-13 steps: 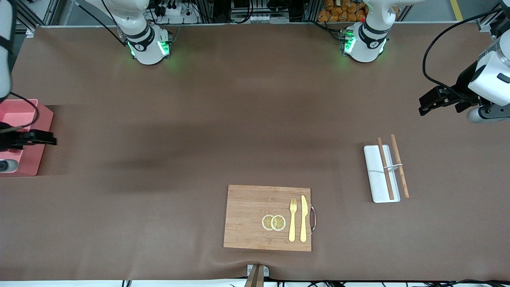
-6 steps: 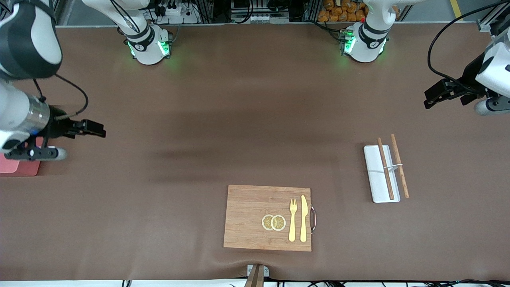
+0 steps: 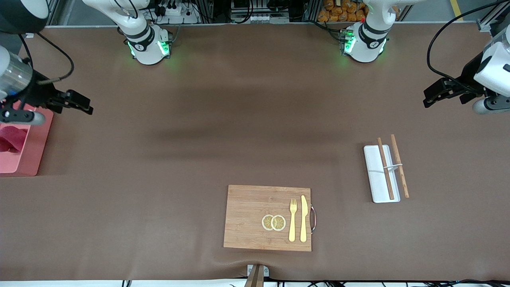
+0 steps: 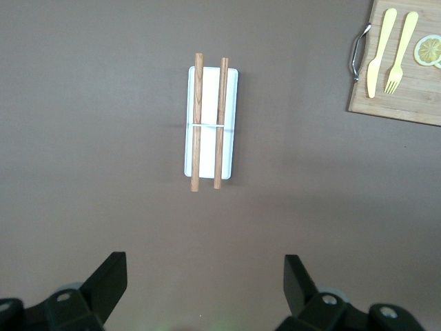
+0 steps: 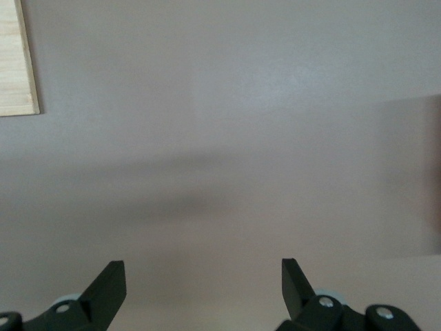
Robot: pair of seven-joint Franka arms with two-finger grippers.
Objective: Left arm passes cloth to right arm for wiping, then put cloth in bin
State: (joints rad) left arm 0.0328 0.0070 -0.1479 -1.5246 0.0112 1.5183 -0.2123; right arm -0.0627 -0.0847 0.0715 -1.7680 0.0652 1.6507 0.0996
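Only the front view shows the cloth point(image 3: 12, 140) lying in the bin point(image 3: 34, 153) at the bench's right-arm end. The right gripper point(image 3: 81, 104), jaws wide and empty, has moved clear of the bin. The left gripper point(image 3: 432, 95) hangs over the opposite end, jaws apart, empty.

No readable text, labels, brands or numbers in any view. Small dark round marks on both arm bases point(image 3: 148, 47) point(image 3: 364, 44), too small to read. Nothing printed on wooden board point(image 3: 255, 217), white tray point(image 3: 376, 175), bin point(image 3: 34, 145) or counter point(image 3: 239, 119).
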